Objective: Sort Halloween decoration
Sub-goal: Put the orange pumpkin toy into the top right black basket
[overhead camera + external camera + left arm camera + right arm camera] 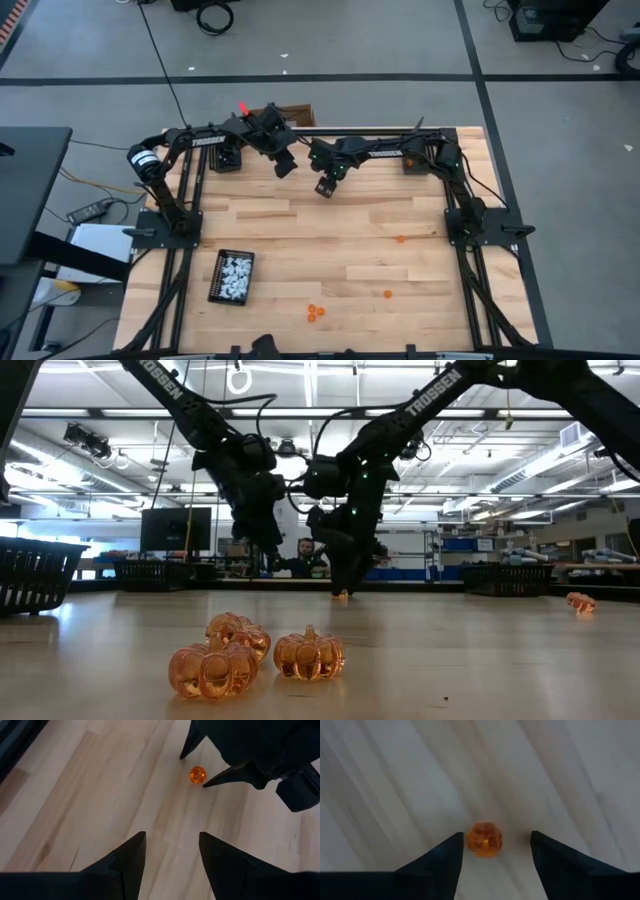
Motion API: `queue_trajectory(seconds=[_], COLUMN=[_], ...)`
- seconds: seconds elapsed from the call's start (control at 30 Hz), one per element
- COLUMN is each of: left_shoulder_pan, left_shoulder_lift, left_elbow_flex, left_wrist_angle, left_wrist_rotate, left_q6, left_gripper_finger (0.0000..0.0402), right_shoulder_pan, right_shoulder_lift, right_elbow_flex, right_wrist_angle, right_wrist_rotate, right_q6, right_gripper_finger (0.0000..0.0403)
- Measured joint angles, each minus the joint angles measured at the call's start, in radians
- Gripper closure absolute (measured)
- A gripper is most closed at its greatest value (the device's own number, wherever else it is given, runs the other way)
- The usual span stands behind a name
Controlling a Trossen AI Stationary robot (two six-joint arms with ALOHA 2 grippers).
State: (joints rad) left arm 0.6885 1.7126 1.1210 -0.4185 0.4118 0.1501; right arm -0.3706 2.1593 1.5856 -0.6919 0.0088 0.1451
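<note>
1. From above, the pale wooden slatted bench (330,240) is carrying a small black rectangular tray (231,276) of white trinkets (235,272); three orange trinkets (315,312) are lying just beside that tray.
2. At bench height, those translucent orange pumpkin-shaped trinkets (255,655) are sitting in the foreground, well apart from both arms.
3. The left pincer (172,851) is hovering empty, part open, near the right one.
4. The right pincer (495,851) is standing wide, gripping nothing; one small orange pumpkin trinket (484,839) is lying between its fingers (440,860), touching the bench.
5. It is probably light, hard, glossy and prone to rolling; pinching across its ribbed sides seems best.
</note>
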Motion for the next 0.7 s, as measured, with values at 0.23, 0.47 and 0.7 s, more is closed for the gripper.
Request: queue_trajectory(seconds=[0.23, 0.47, 0.7], left_shoulder_pan=[0.017, 0.017, 0.017], left_shoulder_lift=[0.000, 0.000, 0.000], left_elbow_flex=[0.000, 0.000, 0.000], left_wrist_angle=[-0.006, -0.004, -0.004], left_wrist_rotate=[0.000, 0.000, 0.000], left_q6=[-0.009, -0.032, -0.100], left_gripper_finger=[0.0208, 0.0208, 0.0208], right_shoulder_pan=[-0.012, -0.012, -0.012], right_shoulder_lift=[0.000, 0.000, -0.003], right_elbow_flex=[0.000, 0.000, 0.002], right_wrist_angle=[0.010, 0.009, -0.020], right_wrist_rotate=[-0.011, -0.007, -0.003], right_q6=[0.052, 0.052, 0.047], right_gripper_finger=[0.0210, 0.0274, 0.0322])
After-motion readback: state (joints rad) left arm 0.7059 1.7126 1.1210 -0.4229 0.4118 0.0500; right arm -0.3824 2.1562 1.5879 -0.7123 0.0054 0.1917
